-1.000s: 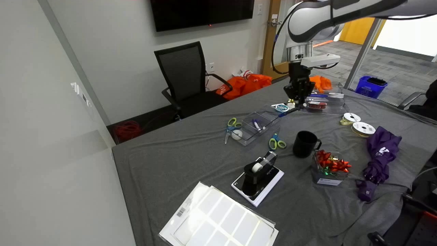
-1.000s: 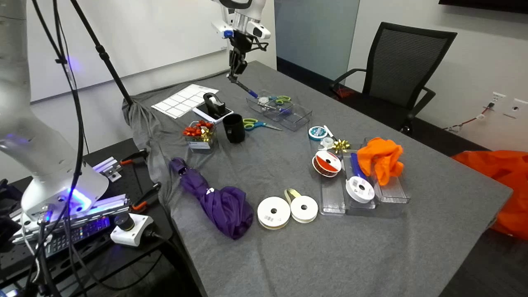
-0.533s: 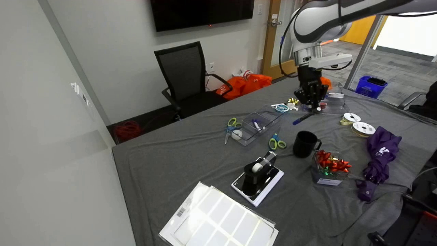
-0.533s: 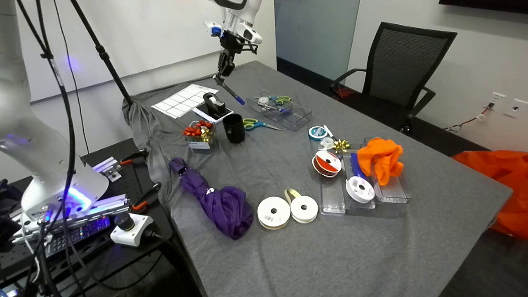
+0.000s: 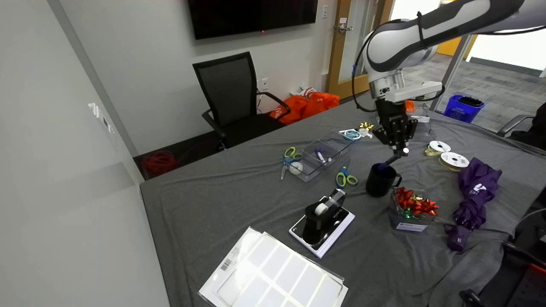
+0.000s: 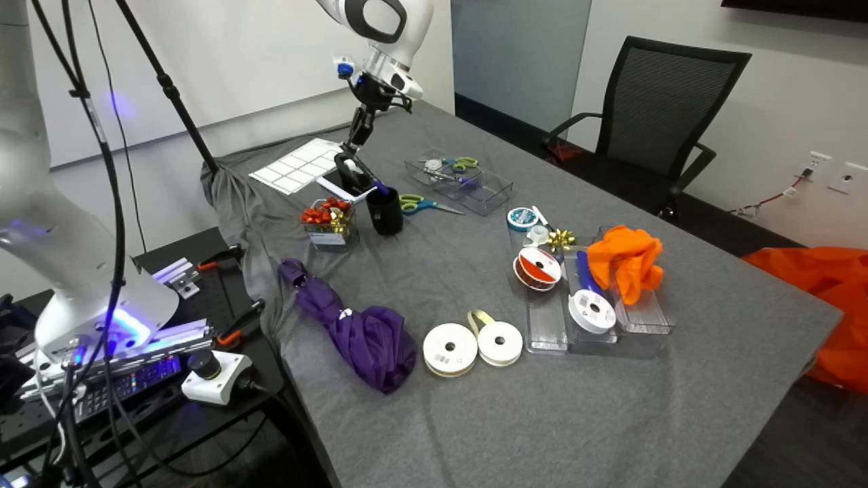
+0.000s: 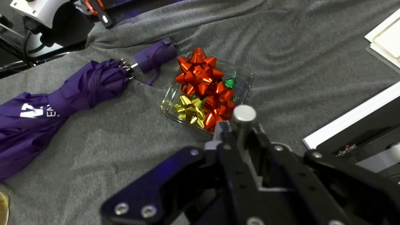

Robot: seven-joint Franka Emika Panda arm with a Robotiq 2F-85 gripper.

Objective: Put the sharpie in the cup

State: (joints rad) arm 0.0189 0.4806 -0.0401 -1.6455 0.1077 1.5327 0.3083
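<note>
While the end effector (image 7: 241,132) was closed around the slim, tilted sharpie (image 7: 244,113), whose blue end reached just inside the cylindrical black cup (image 5: 377,184), grasping appeared done and release left. Beside the cup stood a clear box (image 5: 410,227) of glossy bows (image 7: 201,78); farther off, a purple fabric umbrella (image 7: 81,82) lay on the wrinkled grey surface (image 7: 131,140).

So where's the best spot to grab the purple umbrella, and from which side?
I'd grip the handle of the purple umbrella from above, closing across its width: the umbrella lies lengthwise on the gray cloth, and that thick end looks firmer than the bunched fabric.
</note>
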